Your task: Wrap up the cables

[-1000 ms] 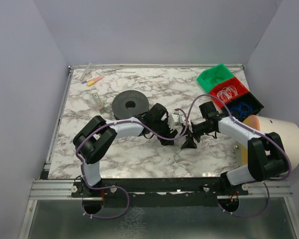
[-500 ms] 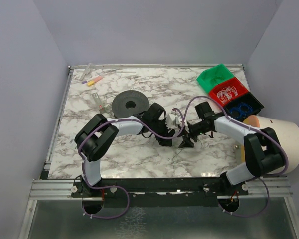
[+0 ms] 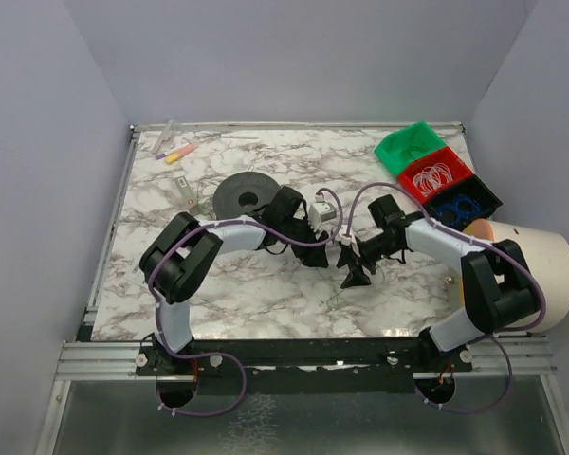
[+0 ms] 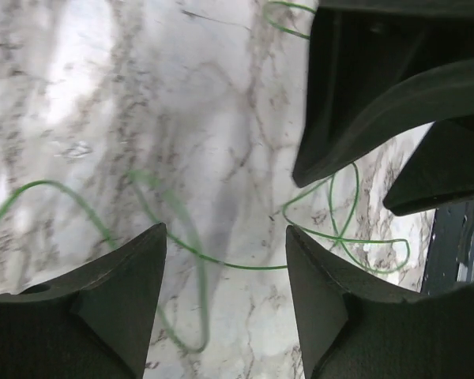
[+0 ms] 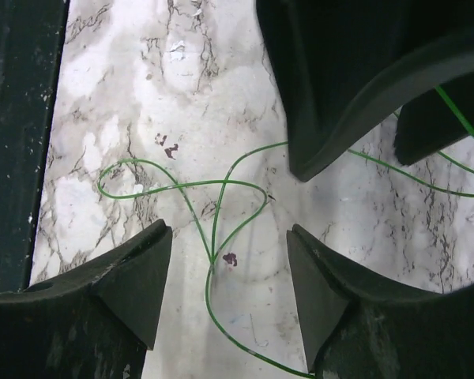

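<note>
green wire (image 5: 213, 213), hair-thin, lies in loose curls on the marble table (image 3: 171, 294), right under both grippers at mid-table. the left gripper (image 4: 225, 235) and right gripper (image 5: 230, 229) hang nose to nose, jaws apart, nothing pinched that i can see. i'd say this is the pick-up before any winding. next, one of them must drop and close on a strand. from overhead the wire barely shows, but the wrist cameras show its loops plainly. farther back sits the black spool (image 3: 247, 196).

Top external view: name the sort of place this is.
Probably a robot test cell: plain grey walls box in a marble-patterned table, left arm and right arm bolted to a metal rail, coloured bins far right.
</note>
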